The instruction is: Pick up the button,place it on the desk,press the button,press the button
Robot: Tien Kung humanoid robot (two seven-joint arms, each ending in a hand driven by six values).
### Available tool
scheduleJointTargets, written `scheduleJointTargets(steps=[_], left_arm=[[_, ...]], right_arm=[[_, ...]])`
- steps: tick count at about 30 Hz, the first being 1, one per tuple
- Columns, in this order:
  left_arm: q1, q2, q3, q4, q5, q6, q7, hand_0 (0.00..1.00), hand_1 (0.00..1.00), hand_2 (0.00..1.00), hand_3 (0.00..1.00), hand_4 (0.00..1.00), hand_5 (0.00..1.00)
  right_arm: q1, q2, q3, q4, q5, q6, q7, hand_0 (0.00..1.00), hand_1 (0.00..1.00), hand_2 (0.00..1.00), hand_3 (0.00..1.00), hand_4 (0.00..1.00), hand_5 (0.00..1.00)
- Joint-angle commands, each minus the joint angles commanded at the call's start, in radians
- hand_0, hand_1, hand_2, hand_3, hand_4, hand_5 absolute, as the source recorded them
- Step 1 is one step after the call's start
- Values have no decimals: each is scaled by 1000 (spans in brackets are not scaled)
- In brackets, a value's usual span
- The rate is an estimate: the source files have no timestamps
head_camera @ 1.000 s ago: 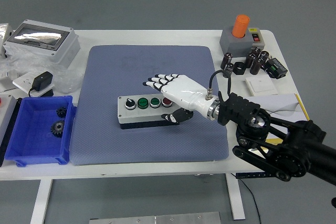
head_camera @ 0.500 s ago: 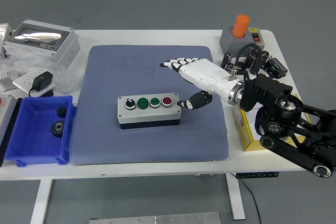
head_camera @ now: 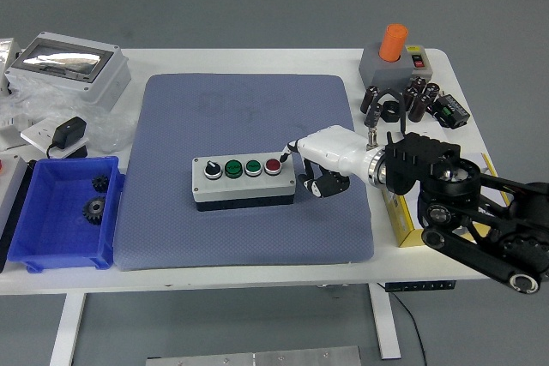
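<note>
A grey button box [head_camera: 243, 184] on a black base lies on the blue-grey mat [head_camera: 249, 109], near the mat's middle. Its top carries a black selector switch [head_camera: 212, 169], two green buttons [head_camera: 242, 167] and a red button [head_camera: 273, 165] at the right end. My right hand [head_camera: 302, 169], white with black fingertips, is at the box's right end. One finger [head_camera: 288, 150] points out to just beside the red button, and the others are curled under with nothing in them. I cannot tell whether the fingertip touches the button. The left arm does not show.
A blue bin [head_camera: 34, 237] holding black gears stands at the left front. Behind it are a black adapter [head_camera: 69, 135] and a grey case with a clear lid [head_camera: 69, 62]. An orange-capped switch box [head_camera: 395, 51], black cylinders [head_camera: 416, 99] and a yellow box [head_camera: 403, 220] sit on the right.
My right hand lifted off the box and swung back right with its fingers spread. It has now come down to the box's right end with fingers curled and one pointing by the red button.
</note>
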Motion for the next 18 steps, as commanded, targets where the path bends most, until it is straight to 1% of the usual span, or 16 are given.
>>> scheduleJointTargets(steps=[12, 17, 18], left_arm=[[1, -1, 3, -1, -3, 0, 2, 660, 617, 611, 721, 930, 600], [0, 0, 2, 0, -2, -1, 1, 660, 617, 611, 721, 930, 600], [0, 0, 2, 0, -2, -1, 0, 660, 616, 611, 721, 932, 614]], right_arm=[[3, 30, -16, -28, -5, -31, 3, 164, 204, 222, 780, 260, 33], [4, 48, -35, -51, -6, -37, -5, 164, 204, 222, 780, 260, 33], [4, 52, -41, -57, -9, -37, -9, 162, 202, 221, 783, 257, 31]])
